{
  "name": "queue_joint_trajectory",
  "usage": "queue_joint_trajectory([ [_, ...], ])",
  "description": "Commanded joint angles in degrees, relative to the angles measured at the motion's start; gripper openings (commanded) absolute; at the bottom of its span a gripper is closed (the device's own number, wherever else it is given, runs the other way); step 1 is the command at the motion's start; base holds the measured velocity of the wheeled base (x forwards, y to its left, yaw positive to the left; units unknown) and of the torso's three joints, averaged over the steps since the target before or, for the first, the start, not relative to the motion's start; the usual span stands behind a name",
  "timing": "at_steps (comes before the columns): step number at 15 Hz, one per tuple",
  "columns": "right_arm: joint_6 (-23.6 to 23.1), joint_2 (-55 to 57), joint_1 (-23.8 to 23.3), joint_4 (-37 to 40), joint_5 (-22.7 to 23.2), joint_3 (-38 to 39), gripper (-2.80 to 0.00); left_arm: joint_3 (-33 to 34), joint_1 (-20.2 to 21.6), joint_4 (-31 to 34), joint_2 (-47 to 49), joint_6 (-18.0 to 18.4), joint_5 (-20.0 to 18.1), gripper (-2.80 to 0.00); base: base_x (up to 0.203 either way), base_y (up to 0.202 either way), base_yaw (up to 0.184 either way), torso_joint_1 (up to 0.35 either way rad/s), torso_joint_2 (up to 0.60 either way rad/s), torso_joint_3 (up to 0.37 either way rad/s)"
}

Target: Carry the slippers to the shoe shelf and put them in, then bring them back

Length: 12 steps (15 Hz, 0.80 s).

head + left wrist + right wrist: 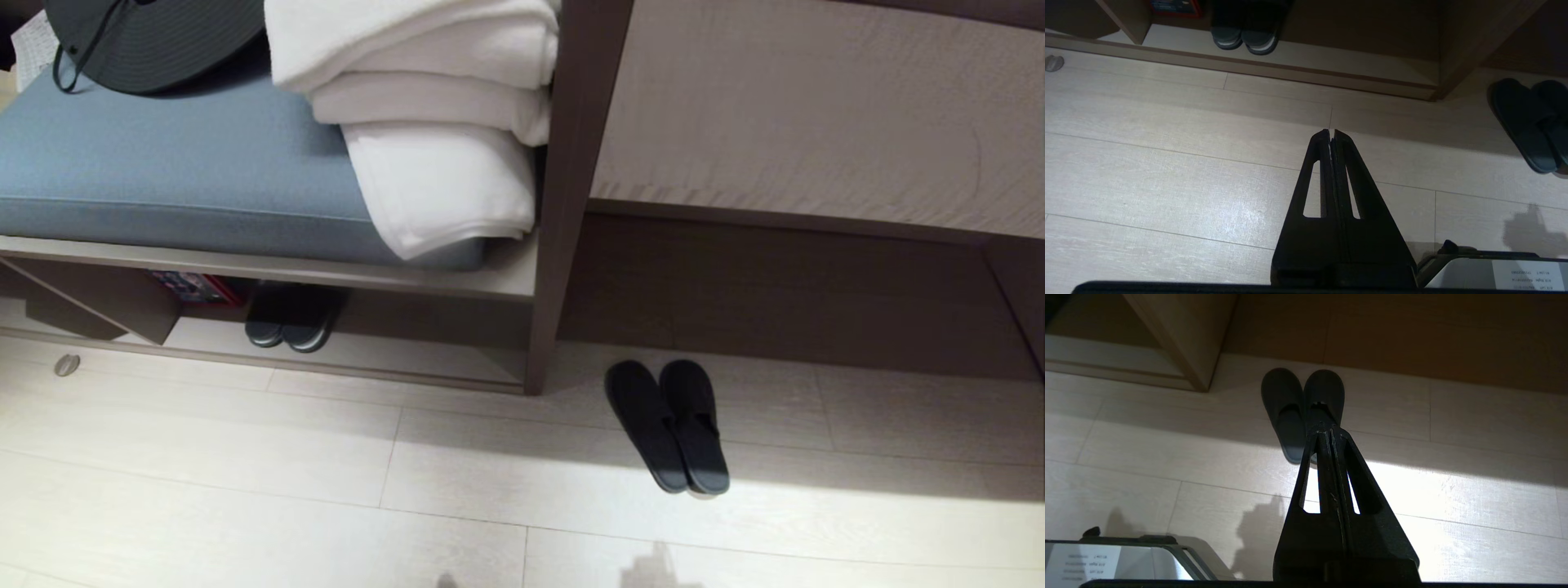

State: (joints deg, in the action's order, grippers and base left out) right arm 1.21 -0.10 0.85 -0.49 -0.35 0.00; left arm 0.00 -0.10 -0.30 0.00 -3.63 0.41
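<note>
A pair of flat, plain black open-heel slippers (668, 426) lies side by side on the pale floor, just beside the low beige wood-laminate shoe shelf (351, 353); left gripper (1331, 131) and right gripper (1327, 428) hang above the floor, jaws pressed together and empty, with carrying apparently yet to begin.

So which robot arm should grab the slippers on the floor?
Probably the right: the slippers lie straight ahead of the right gripper, but far off to the side of the left gripper.

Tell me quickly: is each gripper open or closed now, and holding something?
Left gripper: closed, holding nothing, above the pale wood floor.
Right gripper: closed, holding nothing; flat dark slippers lie beyond it.
</note>
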Motion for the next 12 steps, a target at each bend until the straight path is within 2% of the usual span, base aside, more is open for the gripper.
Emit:
queue_joint_trajectory([
  [1, 0.02, 0.10, 0.03, -0.04, 0.00, 0.00, -2.80, 0.00, 0.01, -0.05, 0.00, -0.06, 0.02, -2.80, 0.000, 0.000, 0.000, 0.002, 0.00, 0.200],
  [12, -0.03, 0.10, 0.03, -0.04, 0.00, 0.00, -2.80, 0.09, 0.01, -0.05, 0.00, -0.06, 0.02, -2.80, 0.000, 0.000, 0.000, 0.000, 0.00, 0.200],
])
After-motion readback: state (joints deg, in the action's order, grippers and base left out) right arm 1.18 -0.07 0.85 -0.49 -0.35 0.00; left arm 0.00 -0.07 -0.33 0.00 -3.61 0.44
